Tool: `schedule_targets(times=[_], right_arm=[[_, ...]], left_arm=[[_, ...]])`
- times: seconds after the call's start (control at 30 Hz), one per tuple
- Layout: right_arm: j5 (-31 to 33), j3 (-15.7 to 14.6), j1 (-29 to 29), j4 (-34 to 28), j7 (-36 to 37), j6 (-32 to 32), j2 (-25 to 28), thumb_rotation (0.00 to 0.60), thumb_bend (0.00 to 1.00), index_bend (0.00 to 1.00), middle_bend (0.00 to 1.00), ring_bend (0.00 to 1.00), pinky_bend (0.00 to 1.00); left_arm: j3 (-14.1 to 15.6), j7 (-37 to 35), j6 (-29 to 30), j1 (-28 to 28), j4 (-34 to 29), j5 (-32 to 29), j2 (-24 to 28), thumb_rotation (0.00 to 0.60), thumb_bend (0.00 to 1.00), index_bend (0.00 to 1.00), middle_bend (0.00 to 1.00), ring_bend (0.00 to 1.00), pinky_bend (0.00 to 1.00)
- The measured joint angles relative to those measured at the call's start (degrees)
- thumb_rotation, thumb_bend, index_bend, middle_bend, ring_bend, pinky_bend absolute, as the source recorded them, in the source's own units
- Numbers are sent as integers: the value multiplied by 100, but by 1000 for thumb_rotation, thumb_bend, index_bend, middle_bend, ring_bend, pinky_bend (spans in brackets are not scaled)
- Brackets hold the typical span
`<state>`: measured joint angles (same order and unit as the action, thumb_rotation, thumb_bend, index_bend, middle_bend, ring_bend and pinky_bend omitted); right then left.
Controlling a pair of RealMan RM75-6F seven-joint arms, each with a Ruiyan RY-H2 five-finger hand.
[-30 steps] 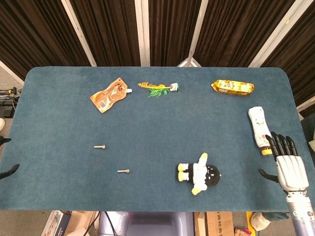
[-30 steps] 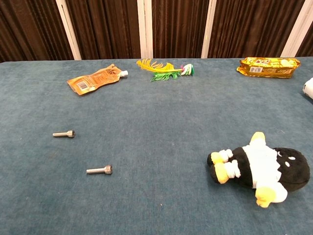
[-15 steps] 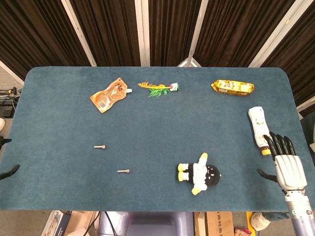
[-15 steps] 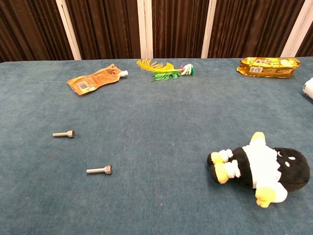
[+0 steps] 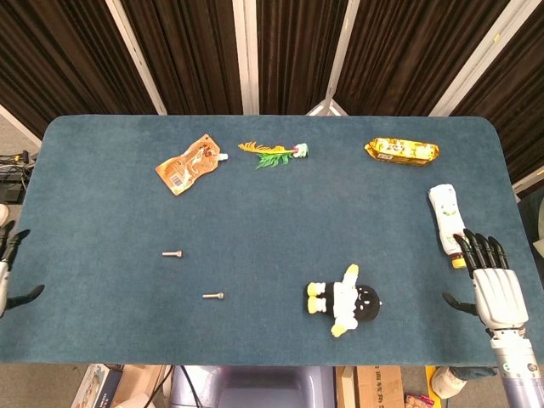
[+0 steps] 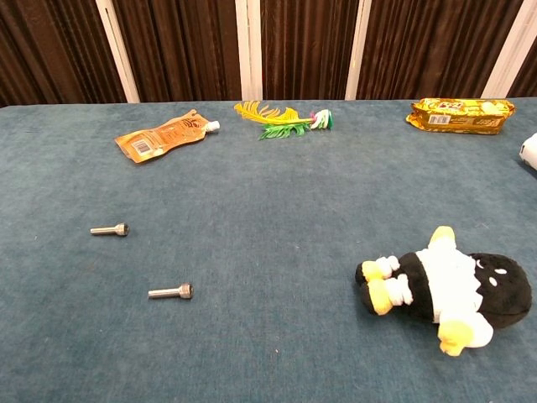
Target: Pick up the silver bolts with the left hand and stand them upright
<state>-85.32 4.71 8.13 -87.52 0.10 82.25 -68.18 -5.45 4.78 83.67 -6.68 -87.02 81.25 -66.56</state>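
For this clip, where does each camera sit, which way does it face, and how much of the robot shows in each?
Head view: high above the near edge, looking steeply down on the whole blue table; the right hand and a sliver of the left hand show at its side edges.
Chest view: low at the near edge, facing across the table toward the curtains; no robot parts show.
Shared: two bolts, orange pouch, penguin toy.

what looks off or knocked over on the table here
Nothing is spilled or damaged. Both silver bolts lie flat on the cloth, not yet upright. The plush penguin and white bottle also lie on their sides.
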Motion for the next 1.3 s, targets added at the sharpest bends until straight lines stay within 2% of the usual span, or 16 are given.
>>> schedule_targets(times=[0.1,0.27,0.37,0.53,0.73,0.83,1.13,1.3], right_arm=[[10,-14,22,-4,-35,-64,-23,600,47,84,68,14,0],[71,-9,47,-16,-59,-134,-57,600,47,84,68,14,0],[105,4,50,-9,-142,-134,-82,600,47,84,68,14,0],[113,13,43,-8,-148,-113,-85,600,47,84,68,14,0],[130,18,38,-1,-107,-116,-74,600,47,84,68,14,0],[141,19,43,7,-112,-131,-82,600,47,84,68,14,0],[194,25,75,42,-131,-213,-129,600,47,84,68,14,0],[237,43,75,48,-116,-217,-149,600,47,84,68,14,0]], left_arm=[[-82,253,-374,-301,-50,-10,-6,600,128,181,0,0,0],[-288,619,-1410,-905,-361,-389,3,600,135,206,0,0,0],[-414,1108,-2061,-1285,-555,-957,-23,600,154,215,0,0,0],[-541,2340,-2544,-1848,-819,-2116,-199,600,184,255,0,0,0],[-639,3300,-2678,-2425,-1046,-3454,-660,600,297,324,6,0,0],[-665,3460,-2641,-2658,-1055,-3793,-978,600,338,344,11,0,0],[-605,3639,-2415,-2985,-668,-3987,-1586,600,376,383,32,0,0],[-512,3603,-2382,-3041,-448,-3931,-1722,600,376,396,41,0,0]])
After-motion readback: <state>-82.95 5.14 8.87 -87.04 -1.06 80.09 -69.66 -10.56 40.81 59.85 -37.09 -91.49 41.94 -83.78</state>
